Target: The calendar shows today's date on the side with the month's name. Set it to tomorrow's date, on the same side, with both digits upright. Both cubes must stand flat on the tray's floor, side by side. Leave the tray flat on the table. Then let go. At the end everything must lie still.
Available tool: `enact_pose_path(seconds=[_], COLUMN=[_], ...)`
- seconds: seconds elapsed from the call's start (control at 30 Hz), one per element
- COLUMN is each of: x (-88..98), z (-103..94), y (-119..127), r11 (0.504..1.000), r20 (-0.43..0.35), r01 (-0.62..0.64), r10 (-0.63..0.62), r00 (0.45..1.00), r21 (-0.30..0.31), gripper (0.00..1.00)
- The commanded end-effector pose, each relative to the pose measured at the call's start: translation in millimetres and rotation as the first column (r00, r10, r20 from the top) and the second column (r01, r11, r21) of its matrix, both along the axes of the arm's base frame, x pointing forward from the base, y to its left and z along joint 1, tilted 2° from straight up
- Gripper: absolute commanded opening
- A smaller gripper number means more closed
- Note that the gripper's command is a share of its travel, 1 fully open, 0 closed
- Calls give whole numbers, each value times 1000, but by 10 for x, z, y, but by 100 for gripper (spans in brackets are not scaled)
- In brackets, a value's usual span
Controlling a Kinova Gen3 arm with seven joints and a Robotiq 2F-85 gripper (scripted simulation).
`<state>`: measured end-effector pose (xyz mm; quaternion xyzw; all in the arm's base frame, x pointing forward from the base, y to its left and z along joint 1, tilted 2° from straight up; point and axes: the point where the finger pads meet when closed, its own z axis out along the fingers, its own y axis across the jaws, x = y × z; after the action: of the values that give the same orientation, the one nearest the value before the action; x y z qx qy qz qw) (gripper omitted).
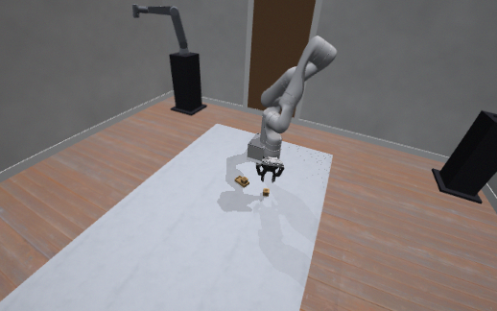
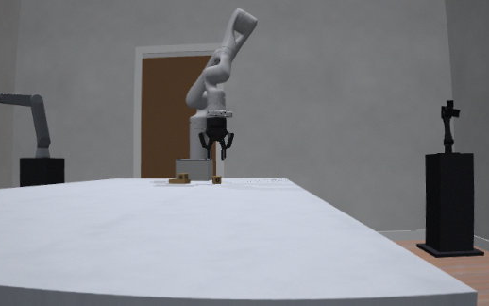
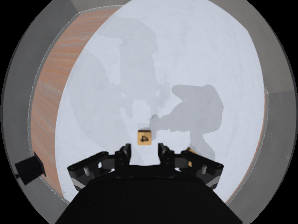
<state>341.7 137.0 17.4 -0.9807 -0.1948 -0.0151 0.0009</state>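
A small wooden calendar tray (image 1: 239, 179) (image 2: 176, 181) lies on the white table (image 1: 164, 240) (image 2: 209, 236) with one digit cube (image 1: 245, 181) (image 2: 183, 177) in it. A second digit cube (image 1: 266, 192) (image 2: 216, 179) (image 3: 144, 137) stands alone on the table to the right of the tray. My gripper (image 1: 270, 178) (image 2: 216, 153) (image 3: 144, 149) hangs well above this loose cube, pointing down. Its fingers are about half open with nothing between them. The digits and the month's name are too small to read.
The arm's grey base block (image 1: 256, 150) (image 2: 193, 169) stands on the table just behind the tray. Black pedestals (image 1: 185, 82) (image 1: 481, 154) stand on the floor off the table, one at the far left and one at the right.
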Motion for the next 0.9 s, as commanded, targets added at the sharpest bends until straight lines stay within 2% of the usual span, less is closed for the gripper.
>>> enact_pose_path(seconds=[0.0, 0.57, 0.87], x=[4, 5, 9], z=[4, -35, -136], y=[2, 3, 5], r11=[1000, 1000, 1000], r20=[1, 1, 1], r01=[0, 0, 0], r10=[0, 0, 0], r00=[1000, 1000, 1000], r21=[1, 1, 1], gripper=[46, 46, 46])
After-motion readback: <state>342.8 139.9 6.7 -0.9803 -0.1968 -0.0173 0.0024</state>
